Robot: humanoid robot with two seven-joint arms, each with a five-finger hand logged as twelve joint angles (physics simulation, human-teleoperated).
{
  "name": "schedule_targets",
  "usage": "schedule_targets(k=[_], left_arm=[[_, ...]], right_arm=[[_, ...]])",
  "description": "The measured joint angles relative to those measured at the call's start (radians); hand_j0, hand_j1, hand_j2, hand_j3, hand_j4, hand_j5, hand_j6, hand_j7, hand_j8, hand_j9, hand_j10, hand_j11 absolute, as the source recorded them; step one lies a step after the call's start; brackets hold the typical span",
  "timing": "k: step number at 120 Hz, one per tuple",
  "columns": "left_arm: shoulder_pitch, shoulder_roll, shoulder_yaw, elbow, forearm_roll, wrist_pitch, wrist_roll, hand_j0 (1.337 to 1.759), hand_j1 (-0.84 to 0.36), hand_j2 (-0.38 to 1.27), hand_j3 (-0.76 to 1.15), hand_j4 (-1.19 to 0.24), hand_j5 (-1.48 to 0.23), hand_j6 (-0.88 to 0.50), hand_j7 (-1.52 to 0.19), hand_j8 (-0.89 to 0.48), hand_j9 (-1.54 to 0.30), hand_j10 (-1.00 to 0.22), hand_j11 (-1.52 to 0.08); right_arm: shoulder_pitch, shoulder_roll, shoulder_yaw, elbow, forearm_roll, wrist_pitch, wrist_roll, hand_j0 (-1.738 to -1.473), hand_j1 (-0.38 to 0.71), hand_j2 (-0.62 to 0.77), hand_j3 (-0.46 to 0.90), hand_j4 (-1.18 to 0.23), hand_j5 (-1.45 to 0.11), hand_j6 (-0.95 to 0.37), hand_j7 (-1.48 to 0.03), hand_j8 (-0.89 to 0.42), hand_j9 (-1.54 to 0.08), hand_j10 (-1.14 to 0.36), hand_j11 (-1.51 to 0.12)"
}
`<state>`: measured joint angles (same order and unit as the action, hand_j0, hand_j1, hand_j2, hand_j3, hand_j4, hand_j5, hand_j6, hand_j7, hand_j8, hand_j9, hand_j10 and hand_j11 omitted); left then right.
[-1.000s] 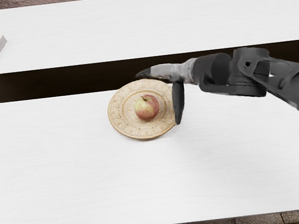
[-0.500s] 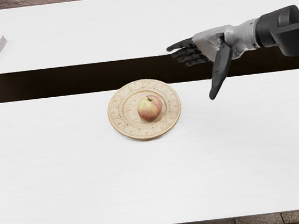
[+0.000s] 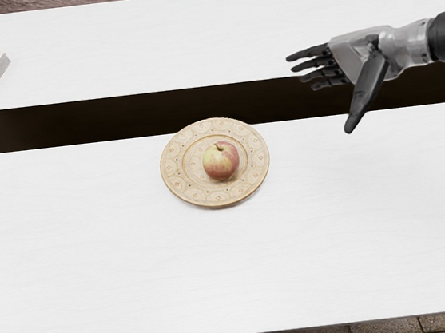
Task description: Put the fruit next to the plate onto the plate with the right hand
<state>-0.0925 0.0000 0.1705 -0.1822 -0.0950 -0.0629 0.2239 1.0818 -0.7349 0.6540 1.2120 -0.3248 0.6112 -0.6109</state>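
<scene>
Spanning the whole view, the white desk point(image 3: 97, 269) carries the plate point(image 3: 177, 180) near its centre. The right arm point(image 3: 444, 29) enters from the right edge, at 2 o'clock of the plate, raised over the desk's far edge. The right hand point(image 3: 349, 62) is well apart from the plate, thumb hanging down. The apple point(image 3: 220, 161) rests at the plate's centre, stem up, with no marked long axis, and lies toward 8 o'clock from the hand. The fingers point(image 3: 306, 52) are spread, point toward 9 o'clock and hold nothing. Judgement: placement appears complete, and no further grasp is required. The left hand is out of view.
</scene>
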Motion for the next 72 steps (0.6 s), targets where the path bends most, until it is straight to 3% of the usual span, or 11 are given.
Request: schedule_targets(k=[72], left_arm=[[0.000,0.000,0.000,0.000,0.000,0.000,0.000,1.658,0.35,0.00,0.00,0.00,0.00,0.00,0.00,0.00,0.00,0.00,0.00]], right_arm=[[-0.001,-0.003,-0.002,0.001,0.002,0.000,0.000,-1.658,-0.35,0.00,0.00,0.00,0.00,0.00,0.00,0.00,0.00,0.00,0.00]])
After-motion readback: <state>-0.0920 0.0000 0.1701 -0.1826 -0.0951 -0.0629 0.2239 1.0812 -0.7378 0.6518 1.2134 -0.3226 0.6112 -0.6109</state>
